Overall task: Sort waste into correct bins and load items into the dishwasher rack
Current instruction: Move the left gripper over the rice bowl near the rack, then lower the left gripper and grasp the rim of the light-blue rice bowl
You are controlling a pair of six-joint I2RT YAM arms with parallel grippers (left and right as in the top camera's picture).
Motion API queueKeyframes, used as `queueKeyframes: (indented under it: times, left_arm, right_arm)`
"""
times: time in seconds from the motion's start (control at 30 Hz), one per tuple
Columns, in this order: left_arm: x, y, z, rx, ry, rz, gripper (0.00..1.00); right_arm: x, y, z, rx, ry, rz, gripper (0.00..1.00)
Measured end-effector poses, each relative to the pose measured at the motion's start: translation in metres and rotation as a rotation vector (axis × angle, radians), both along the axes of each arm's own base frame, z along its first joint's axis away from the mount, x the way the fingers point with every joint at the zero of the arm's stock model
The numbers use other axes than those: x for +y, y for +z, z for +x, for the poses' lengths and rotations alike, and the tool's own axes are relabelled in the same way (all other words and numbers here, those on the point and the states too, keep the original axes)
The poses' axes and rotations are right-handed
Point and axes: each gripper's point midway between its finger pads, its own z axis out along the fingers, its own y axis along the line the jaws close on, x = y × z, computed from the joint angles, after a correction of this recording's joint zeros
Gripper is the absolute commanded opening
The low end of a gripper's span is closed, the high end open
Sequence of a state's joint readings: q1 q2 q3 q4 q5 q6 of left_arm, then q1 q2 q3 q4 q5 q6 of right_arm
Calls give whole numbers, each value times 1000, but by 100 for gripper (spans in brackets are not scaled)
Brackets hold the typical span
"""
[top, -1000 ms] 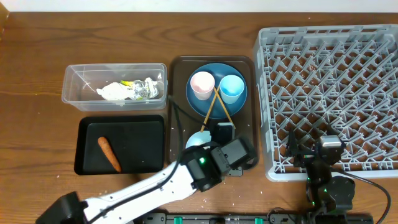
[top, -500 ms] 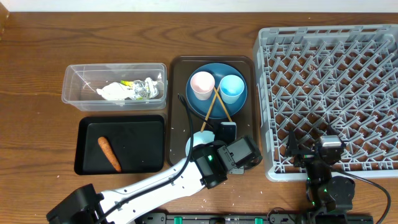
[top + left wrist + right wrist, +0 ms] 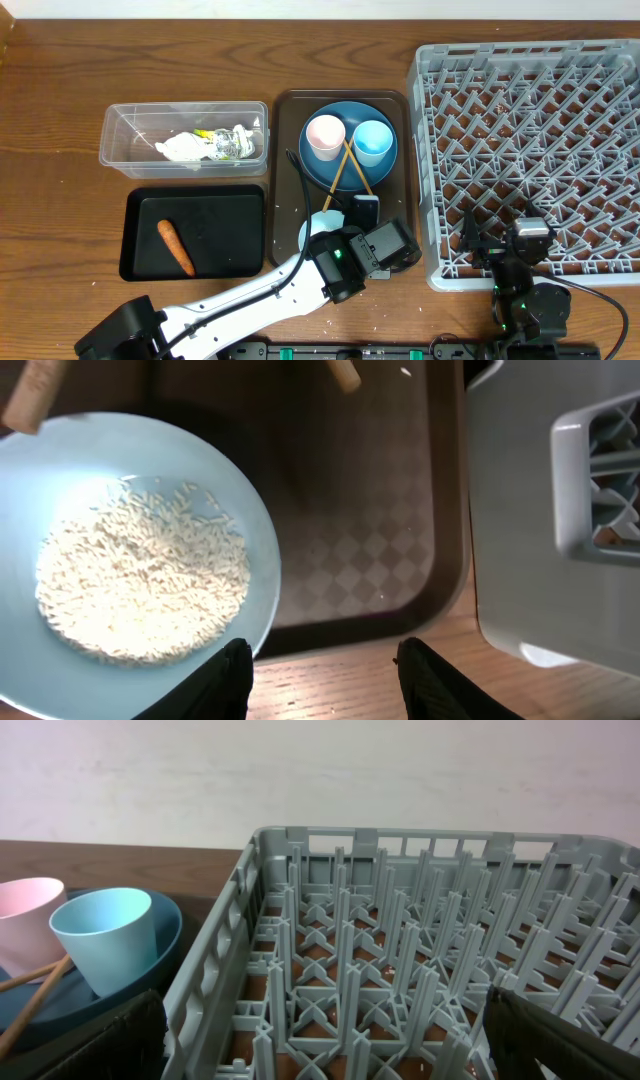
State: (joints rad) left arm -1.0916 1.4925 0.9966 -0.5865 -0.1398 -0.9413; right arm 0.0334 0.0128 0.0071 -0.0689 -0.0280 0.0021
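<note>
Pale-blue, and heaped with rice (image 3: 140, 585), the bowl (image 3: 60, 470) sits at the near end of the brown tray (image 3: 380, 560). It has not moved in the last second. What has changed is my left gripper (image 3: 325, 685): it has come down a little at the tray's near edge, and it now hangs with one finger just beside the bowl's rim. Its fingers are partly apart, with only tray lip and table between them, so I hold nothing.

My right gripper (image 3: 322, 1055) is spread fully and rests empty at the near wall of the rack (image 3: 530, 140).

The dry waste looks sorted. The carrot (image 3: 175, 247) lies in the black tray (image 3: 140, 215), and the paper (image 3: 180, 148) and foil (image 3: 232, 143) lie in the tub (image 3: 120, 125). That leaves the rice as the last waste, and no dish is in the rack. The plate (image 3: 385, 170) still carries the pink cup (image 3: 325, 135), the blue cup (image 3: 372, 140) and the chopsticks (image 3: 345, 172).

I judge I am lining up on the bowl's rim. I must straddle it before I close, and then carry the bowl level so no grains spill.
</note>
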Motion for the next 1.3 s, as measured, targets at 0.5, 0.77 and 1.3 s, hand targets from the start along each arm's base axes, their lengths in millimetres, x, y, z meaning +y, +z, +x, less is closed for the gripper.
queueKeyframes:
  times: [0.5,0.77,1.3]
  left_arm:
    - [-8,5,11,-56,11,-35,51]
    - [-8,6,13,-66,15,-37,51]
    - [-4,7,18,-98,32,-19,50]
  right_arm:
    - [0,0,0,0,0,0,99]
    - [0,0,0,0,0,0,99]
    - [0,0,0,0,0,0,99]
